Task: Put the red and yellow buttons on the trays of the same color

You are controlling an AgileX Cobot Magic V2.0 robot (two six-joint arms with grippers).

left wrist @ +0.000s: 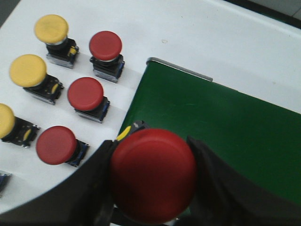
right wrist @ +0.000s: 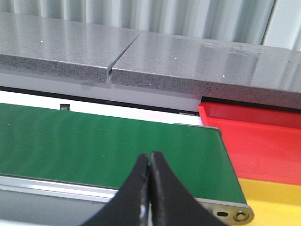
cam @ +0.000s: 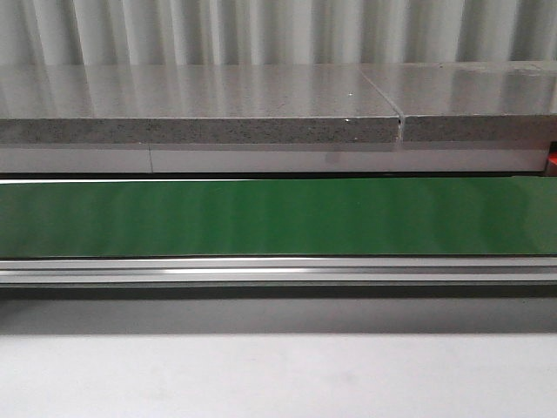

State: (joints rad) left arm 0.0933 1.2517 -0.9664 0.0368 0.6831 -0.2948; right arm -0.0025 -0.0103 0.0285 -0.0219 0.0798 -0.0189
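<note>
Now, nearest in left wrist view: left gripper point(left wrist: 153, 188) clamped on a red button point(left wrist: 153, 175), fingers point(left wrist: 101, 181) pressed to both sides of its cap, held over the near corner of the green conveyor belt point(left wrist: 225, 127). Beside it on the white table point(left wrist: 197, 35): three more red buttons point(left wrist: 85, 93) in a row, then yellow buttons point(left wrist: 27, 70) in a row behind them, all upright, apart from each other.

Right gripper point(right wrist: 149, 188): jaws together, tips touching, nothing btwn them, hovering over belt near its end roller. Just past belt end: red tray point(right wrist: 263, 141), then yellow tray point(right wrist: 273, 202) touching it.

Risks, as judgement:
- Grip sits on the rounded cap, not the body, so could slip or tilt on release.
- Set down near belt edge, could topple off onto table.
- Tall, top-heavy shape; may tip over once on belt.
- Right gripper shut now; needs opening in time at tray end, else button could run off the end.

Surface & room: front view shows belt bare, metal rail along its near side, grey speckled stone ledge point(cam: 261, 100) behind, corrugated wall beyond. Neither arm in front view.
</note>
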